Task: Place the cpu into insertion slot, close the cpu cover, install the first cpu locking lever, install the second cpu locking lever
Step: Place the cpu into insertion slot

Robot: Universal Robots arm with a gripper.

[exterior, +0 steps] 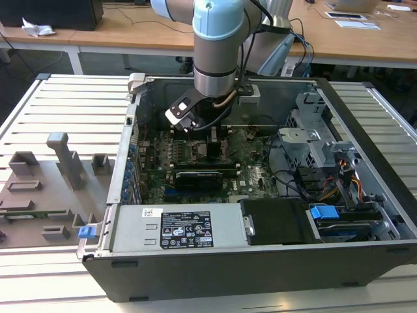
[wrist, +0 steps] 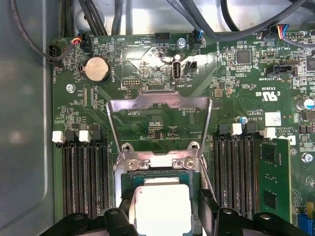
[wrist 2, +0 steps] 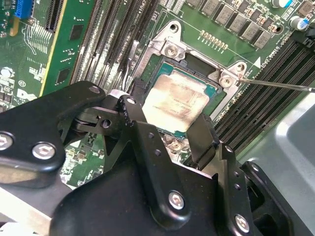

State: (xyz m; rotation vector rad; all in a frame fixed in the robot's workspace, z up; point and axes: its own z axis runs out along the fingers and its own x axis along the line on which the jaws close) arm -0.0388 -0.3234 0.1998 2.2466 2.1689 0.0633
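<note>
Gripper (exterior: 212,140): down inside the open computer case (exterior: 247,270), over the motherboard (exterior: 254,173) at the far middle; in both wrist views it hangs right over the cpu (wrist 2: 179,103)
Jaws: one on either side of the cpu; clenched or released, I cannot tell
Cpu: lies flat in the insertion slot (wrist 2: 189,64), silvery top up
Cpu cover (wrist: 160,101): swung open, off the slot; green board shows through its window
Locking lever (wrist 2: 280,86): thin rod sticking out from a slot corner, across the memory slots (wrist 2: 268,105)
</note>
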